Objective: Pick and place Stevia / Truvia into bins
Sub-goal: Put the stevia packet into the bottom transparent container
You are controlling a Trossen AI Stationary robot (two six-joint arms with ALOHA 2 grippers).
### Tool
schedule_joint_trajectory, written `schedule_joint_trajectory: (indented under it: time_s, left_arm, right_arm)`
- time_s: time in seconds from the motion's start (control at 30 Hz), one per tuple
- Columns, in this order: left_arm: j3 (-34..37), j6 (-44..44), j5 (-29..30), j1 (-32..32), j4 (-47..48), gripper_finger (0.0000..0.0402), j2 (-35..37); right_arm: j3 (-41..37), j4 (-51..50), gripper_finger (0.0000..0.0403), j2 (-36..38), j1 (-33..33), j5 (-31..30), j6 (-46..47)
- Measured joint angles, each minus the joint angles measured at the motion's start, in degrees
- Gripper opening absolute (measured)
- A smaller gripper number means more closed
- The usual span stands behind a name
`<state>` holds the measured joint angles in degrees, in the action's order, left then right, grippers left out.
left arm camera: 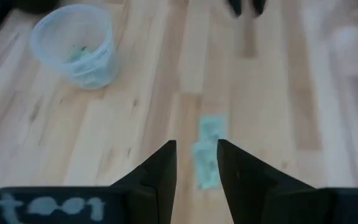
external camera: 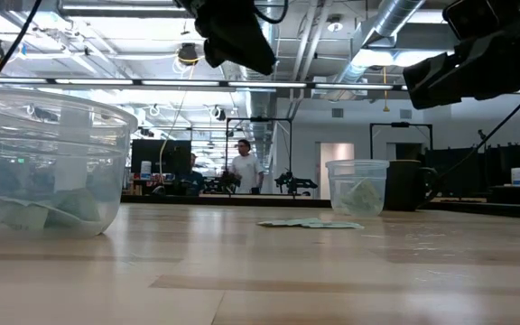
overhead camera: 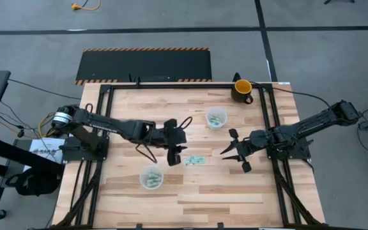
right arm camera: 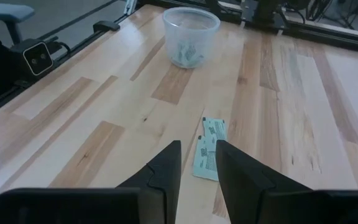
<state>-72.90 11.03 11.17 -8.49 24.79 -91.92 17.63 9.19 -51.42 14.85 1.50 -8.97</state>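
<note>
Two or so light green and white sachets (overhead camera: 194, 160) lie flat on the table's middle, also in the low view as the sachets (external camera: 310, 223). One clear cup (overhead camera: 216, 118) stands toward the far side with sachets inside. Another clear cup (overhead camera: 151, 177) stands near the near-left and also holds sachets. My left gripper (overhead camera: 174, 154) hovers above the table just left of the loose sachets (left arm camera: 207, 155), fingers open a little. My right gripper (overhead camera: 230, 152) hangs in the air to the right of the loose sachets (right arm camera: 207, 149), open a little.
A dark mug with a yellow inside (overhead camera: 242, 89) stands at the far right corner of the table. Black frame rails (overhead camera: 270, 128) run along the table's left, right and far sides. Bare wood lies between the cups and toward the near edge. A person stands far off in the room.
</note>
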Motion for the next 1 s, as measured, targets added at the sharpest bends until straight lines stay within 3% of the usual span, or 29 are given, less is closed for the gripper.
schedule_joint_trajectory:
  time_s: [0.27,0.6,0.73,0.87,1.0]
  left_arm:
    - [0.0,-0.3,-3.1,1.7,-1.7,0.0114,-1.6]
    - [0.0,-1.1,-5.4,2.2,-5.8,0.0159,-13.6]
    - [0.0,0.1,-9.2,3.0,-6.6,0.0167,-17.4]
    - [0.0,1.6,-13.6,4.1,-7.2,0.0167,-19.0]
    - [0.0,0.9,-13.8,4.2,-7.4,0.0167,-19.0]
  right_arm:
    - [0.0,-1.5,0.0093,0.0,0.0,0.0,0.0]
    - [0.0,-1.7,0.0093,0.0,0.0,0.0,0.0]
    - [0.0,-1.7,0.0093,0.0,0.0,0.0,0.0]
    - [0.0,-1.7,0.0093,0.0,0.0,0.0,0.0]
    - [0.0,-1.7,0.0093,0.0,0.0,0.0,0.0]
